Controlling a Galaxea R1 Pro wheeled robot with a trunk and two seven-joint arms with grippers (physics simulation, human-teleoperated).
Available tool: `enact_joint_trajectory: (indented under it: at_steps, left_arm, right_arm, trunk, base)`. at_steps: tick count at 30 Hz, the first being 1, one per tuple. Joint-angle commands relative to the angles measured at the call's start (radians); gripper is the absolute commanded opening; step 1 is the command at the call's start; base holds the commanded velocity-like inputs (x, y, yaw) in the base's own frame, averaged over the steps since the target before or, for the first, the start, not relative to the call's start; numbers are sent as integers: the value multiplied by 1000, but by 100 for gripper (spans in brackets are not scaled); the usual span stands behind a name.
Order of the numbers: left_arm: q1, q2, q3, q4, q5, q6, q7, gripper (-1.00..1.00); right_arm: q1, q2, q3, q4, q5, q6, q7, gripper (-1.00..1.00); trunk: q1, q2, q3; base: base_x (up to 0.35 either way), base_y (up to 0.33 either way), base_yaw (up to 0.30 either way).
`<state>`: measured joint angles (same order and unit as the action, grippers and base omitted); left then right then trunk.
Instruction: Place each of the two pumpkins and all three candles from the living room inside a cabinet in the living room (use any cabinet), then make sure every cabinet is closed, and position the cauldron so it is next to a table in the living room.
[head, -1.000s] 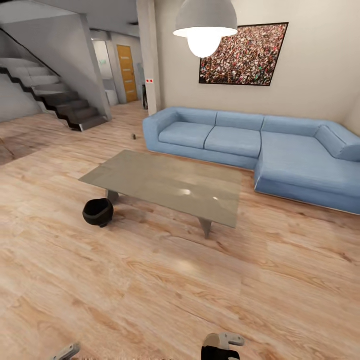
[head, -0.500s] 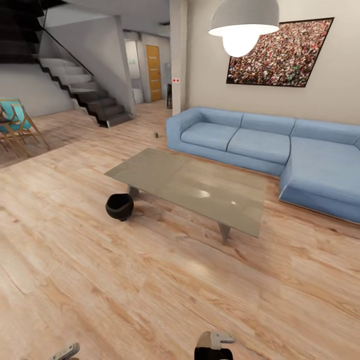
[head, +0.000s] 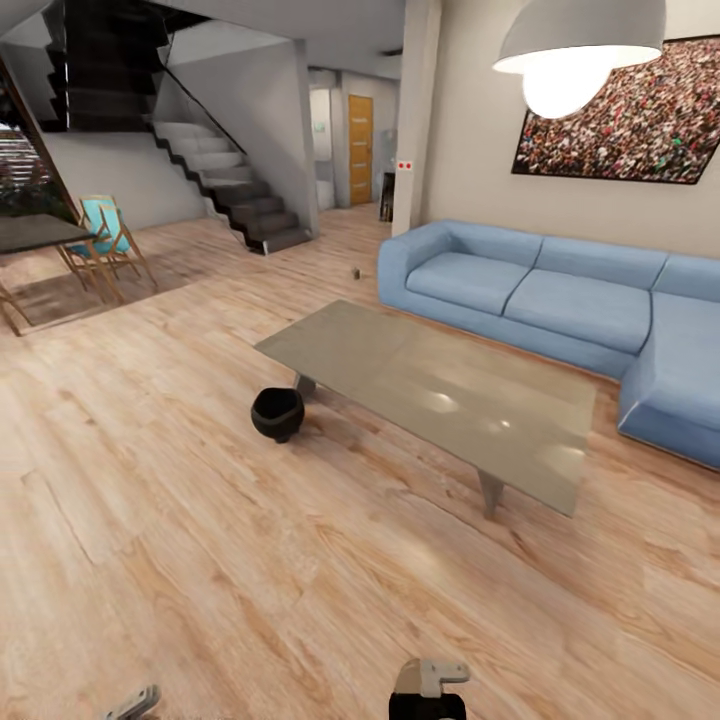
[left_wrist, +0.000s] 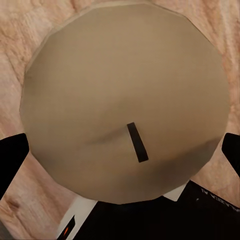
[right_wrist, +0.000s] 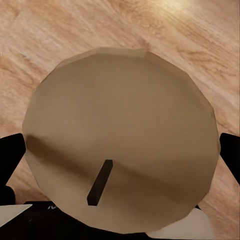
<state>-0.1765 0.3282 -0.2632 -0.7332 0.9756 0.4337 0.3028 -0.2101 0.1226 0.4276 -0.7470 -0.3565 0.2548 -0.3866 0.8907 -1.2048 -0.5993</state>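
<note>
A grey-brown candle (left_wrist: 125, 100) with a short dark wick sits between the black fingers (left_wrist: 11, 159) of my left gripper (left_wrist: 122, 150), which is shut on it. Another candle (right_wrist: 120, 130) sits the same way in my right gripper (right_wrist: 120, 165), also shut on it. In the head view, parts of the left gripper (head: 135, 703) and the right gripper (head: 430, 690) show at the bottom edge. The black cauldron (head: 277, 413) stands on the floor, right beside the near left corner of the low grey table (head: 430, 385). A small dark stub (head: 356, 271) lies on the floor beyond the table, too small to identify.
A blue corner sofa (head: 560, 300) runs behind the table on the right. Stairs (head: 240, 195) rise at the back, with a deck chair (head: 105, 235) and a dark table (head: 30, 232) at the far left. A pendant lamp (head: 575, 55) hangs overhead. Wood floor stretches in front of me.
The whole head view has swung left, so the table, sofa and cauldron sit further right in the picture, and the deck chair and dark table have come into view. The things themselves have not moved.
</note>
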Motion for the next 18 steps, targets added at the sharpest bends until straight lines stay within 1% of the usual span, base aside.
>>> enact_joint_trajectory:
  at_steps: [1, 7, 11, 15, 18]
  left_arm:
    - [0, 0, 0, 0, -1, 0, -5, -100]
    - [0, 0, -3, 0, -1, 2, -36, -100]
    - [0, 0, -4, 1, -1, 2, -40, -100]
    - [0, 0, -4, 0, -1, 2, -40, -100]
    - [0, 0, -4, 0, -1, 2, -40, -100]
  right_arm:
    - [0, 0, 0, 0, 1, 0, 0, -100]
    - [0, 0, 0, 0, 3, -1, 0, -100]
    - [0, 0, 0, 0, 4, -3, 0, -100]
    - [0, 0, 0, 0, 4, -4, 0, -100]
    - [0, 0, 0, 2, 3, -32, 0, -100]
  trunk:
    - [0, 0, 1]
    - [0, 0, 6]
    - [0, 0, 9]
    - [0, 0, 12]
    - [0, 0, 15]
  base:
    - [8, 0, 272]
    - [3, 0, 270]
    - [4, 0, 268]
    - [69, 0, 267]
    - [119, 0, 267]
